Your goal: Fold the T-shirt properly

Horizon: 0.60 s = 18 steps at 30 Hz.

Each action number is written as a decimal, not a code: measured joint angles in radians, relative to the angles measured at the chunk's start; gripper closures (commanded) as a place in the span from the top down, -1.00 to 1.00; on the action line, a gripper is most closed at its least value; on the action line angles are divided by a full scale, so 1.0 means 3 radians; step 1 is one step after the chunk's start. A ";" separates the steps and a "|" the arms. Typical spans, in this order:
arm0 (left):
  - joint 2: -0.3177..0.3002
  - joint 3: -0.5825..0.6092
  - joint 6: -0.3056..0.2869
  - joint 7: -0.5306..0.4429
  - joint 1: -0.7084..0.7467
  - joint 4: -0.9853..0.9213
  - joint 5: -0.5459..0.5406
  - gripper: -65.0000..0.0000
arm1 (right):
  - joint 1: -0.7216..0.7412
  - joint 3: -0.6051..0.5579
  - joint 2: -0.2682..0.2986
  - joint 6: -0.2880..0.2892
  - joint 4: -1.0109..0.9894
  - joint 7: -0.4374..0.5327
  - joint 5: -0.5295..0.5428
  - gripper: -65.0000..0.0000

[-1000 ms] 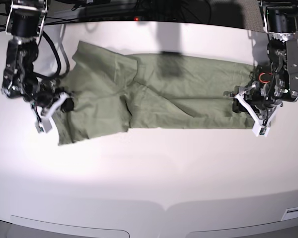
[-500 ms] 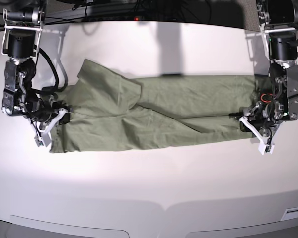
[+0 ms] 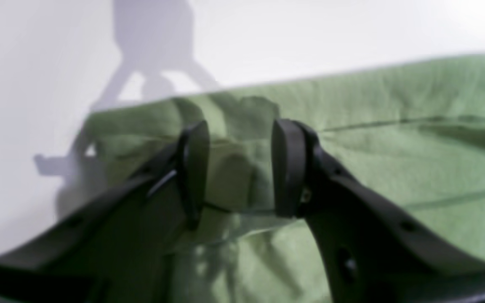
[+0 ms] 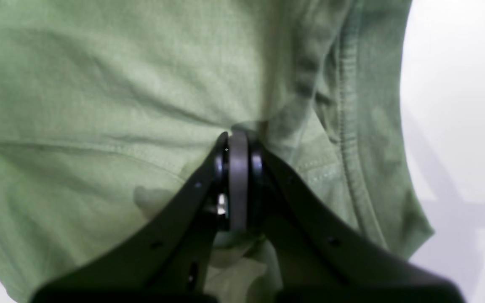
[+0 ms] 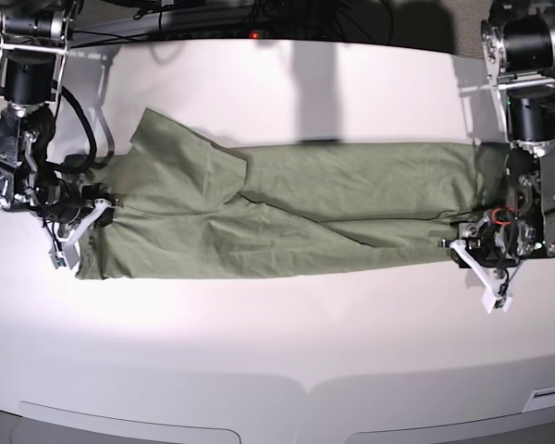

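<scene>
Two wrist views first: our left gripper [image 3: 238, 168] stands parted astride a T-shirt [image 3: 394, 147] edge, grasping nothing certain; our right gripper [image 4: 237, 176] is clenched on hemmed cloth. From base, the shirt lies stretched across the table [image 5: 277, 351], light and limp, best gripped at hems.

We cannot see what the right gripper [image 4: 238, 145] pinches: in the right wrist view its black fingers [image 4: 171, 235] cover the fold of T-shirt [image 4: 99, 84] between them, and the garment runs off the top and left edges. The left wrist view is blurred throughout; the left gripper [image 3: 239, 168] stands with jaws apart over crumpled cloth, yet we cannot tell whether either pad touches it. From the base view, both grippers are too small to read, and the arms' upper parts are cut off at the top edge.
</scene>
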 measured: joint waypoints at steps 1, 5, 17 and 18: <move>-0.0020 0.0000 0.0000 -0.0001 0.0000 0.0019 0.0000 -0.28 | -0.0003 0.0000 0.0003 0.0001 0.0008 -0.0003 0.0000 -1.00; -0.0084 0.0000 -0.0144 -0.0036 -0.0004 0.0034 0.0139 -0.28 | -0.0006 0.0001 0.0004 -0.0003 0.0011 -0.0006 -0.0011 -1.00; -0.0242 0.0003 -0.0397 0.0072 0.0022 0.0034 -0.0220 -0.28 | -0.0008 0.0001 0.0011 -0.0010 0.0017 -0.0067 0.0106 -0.58; -0.0239 0.0006 -0.0426 0.0070 0.0039 0.0041 -0.0277 -0.28 | -0.0008 0.0001 0.0011 -0.0010 0.0017 -0.0067 0.0106 -0.58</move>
